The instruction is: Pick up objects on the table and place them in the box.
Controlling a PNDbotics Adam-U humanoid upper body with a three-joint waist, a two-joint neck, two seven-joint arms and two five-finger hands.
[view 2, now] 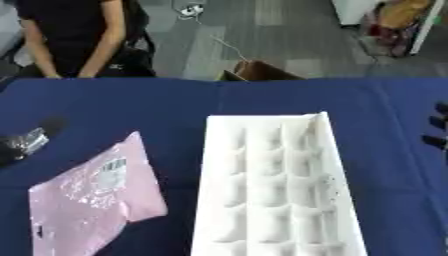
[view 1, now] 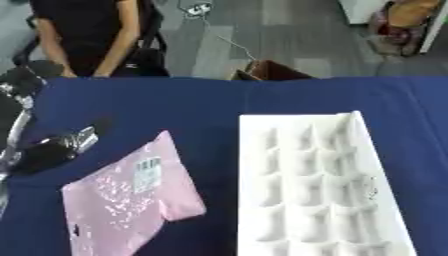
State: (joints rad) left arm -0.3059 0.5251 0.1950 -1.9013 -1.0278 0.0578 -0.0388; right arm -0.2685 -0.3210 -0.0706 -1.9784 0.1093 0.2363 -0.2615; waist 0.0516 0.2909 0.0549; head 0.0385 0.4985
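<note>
The left arm is black with shiny silver segments, ending in a glossy black left hand with a silver piece; the right hand's dark fingers barely show.

A flat pink bag with a white label lies askew on the blue bench, just left of the white compartmented tray.

No text can be read anywhere. The pink padded mailer bag on the blue counter carries a white label with what looks like dark print or a barcode, too blurred to make out.
</note>
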